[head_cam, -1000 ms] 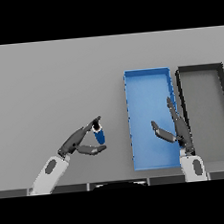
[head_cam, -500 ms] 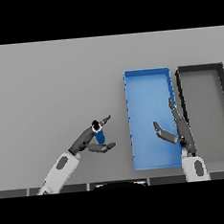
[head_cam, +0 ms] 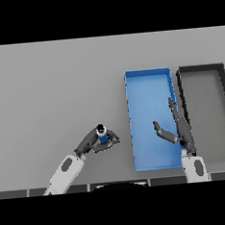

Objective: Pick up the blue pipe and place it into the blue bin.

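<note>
The blue pipe (head_cam: 103,136), short with a dark cap, is held in my left hand (head_cam: 94,141), whose fingers and thumb curl round it. That hand is over the grey table, a short way left of the blue bin (head_cam: 147,81). The bin is a long open rectangular tray with nothing in it. My right hand (head_cam: 178,130) hangs over the bin's lower right part with straight fingers and the thumb spread, holding nothing.
A dark grey bin (head_cam: 200,69) of the same shape stands right beside the blue one, on its right. The grey table (head_cam: 50,91) stretches far to the left and back.
My left hand has carried the pipe to the right, closer to the blue bin, and the pipe now stands more upright. The right hand has barely shifted.
</note>
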You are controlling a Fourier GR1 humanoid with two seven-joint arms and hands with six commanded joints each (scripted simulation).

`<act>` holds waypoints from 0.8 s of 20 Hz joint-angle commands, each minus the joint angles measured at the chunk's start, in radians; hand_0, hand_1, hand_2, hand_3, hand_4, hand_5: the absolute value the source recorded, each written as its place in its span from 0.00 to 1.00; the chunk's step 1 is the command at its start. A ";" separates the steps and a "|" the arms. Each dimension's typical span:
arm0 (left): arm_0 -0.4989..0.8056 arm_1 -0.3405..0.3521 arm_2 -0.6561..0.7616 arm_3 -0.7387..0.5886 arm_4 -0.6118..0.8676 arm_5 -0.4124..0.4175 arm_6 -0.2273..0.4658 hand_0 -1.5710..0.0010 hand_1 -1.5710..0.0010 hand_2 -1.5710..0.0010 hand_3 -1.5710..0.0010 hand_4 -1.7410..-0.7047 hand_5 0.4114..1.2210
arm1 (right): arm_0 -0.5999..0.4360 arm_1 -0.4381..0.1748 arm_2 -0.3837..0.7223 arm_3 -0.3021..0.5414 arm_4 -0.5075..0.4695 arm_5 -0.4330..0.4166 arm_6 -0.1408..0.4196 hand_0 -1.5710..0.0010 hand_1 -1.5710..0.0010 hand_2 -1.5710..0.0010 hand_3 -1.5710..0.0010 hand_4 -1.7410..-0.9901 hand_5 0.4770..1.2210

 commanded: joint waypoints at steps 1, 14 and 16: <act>0.003 -0.008 -0.007 -0.007 -0.018 0.011 -0.001 0.16 0.14 0.12 0.12 0.22 0.90 | -0.004 0.000 -0.002 0.009 -0.003 0.003 -0.003 1.00 1.00 1.00 1.00 0.69 0.23; -0.058 -0.064 0.019 -0.222 -0.020 -0.026 0.038 0.01 0.01 0.01 0.01 0.27 0.99 | -0.012 -0.013 -0.004 0.017 0.018 -0.004 0.003 1.00 1.00 1.00 1.00 0.75 0.22; -0.071 -0.065 0.026 -0.243 -0.014 -0.039 0.068 0.01 0.00 0.00 0.00 0.26 1.00 | -0.009 -0.016 -0.004 0.012 0.021 -0.005 -0.015 1.00 1.00 1.00 1.00 0.77 0.22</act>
